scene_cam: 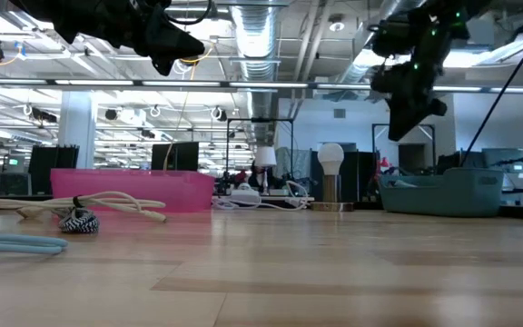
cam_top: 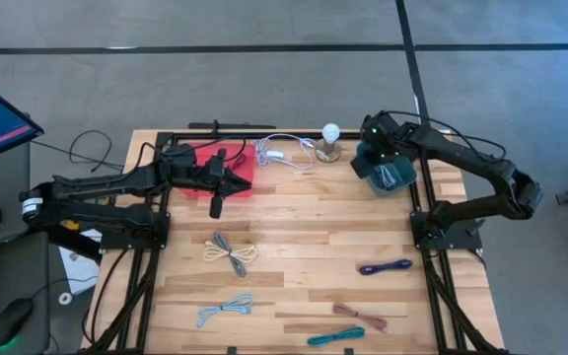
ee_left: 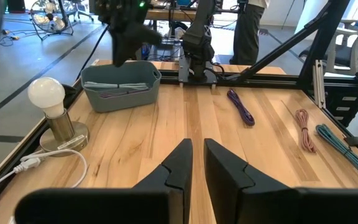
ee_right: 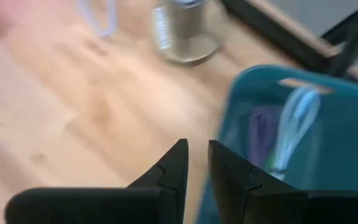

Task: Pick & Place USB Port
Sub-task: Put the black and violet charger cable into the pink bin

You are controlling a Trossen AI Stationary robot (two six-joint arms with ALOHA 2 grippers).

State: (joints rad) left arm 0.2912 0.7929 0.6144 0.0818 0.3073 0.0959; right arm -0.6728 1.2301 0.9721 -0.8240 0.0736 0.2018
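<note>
The bench [cam_top: 294,247] carried loose bundled cables. The left gripper [cam_top: 217,207] hung above it beside the pink tray [cam_top: 227,163], fingers narrow and empty. The right gripper [ee_right: 194,163] hovered over the teal bin [cam_top: 387,177], fingers also narrow and empty, with coiled cables [ee_right: 291,124] lying inside the bin.

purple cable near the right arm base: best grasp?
Grip the purple cable at mid-bundle, coming straight down, fingers closing across its width. It lies flat as a narrow coiled strand with bare wood on both sides; the right gripper is the nearer one.
</note>
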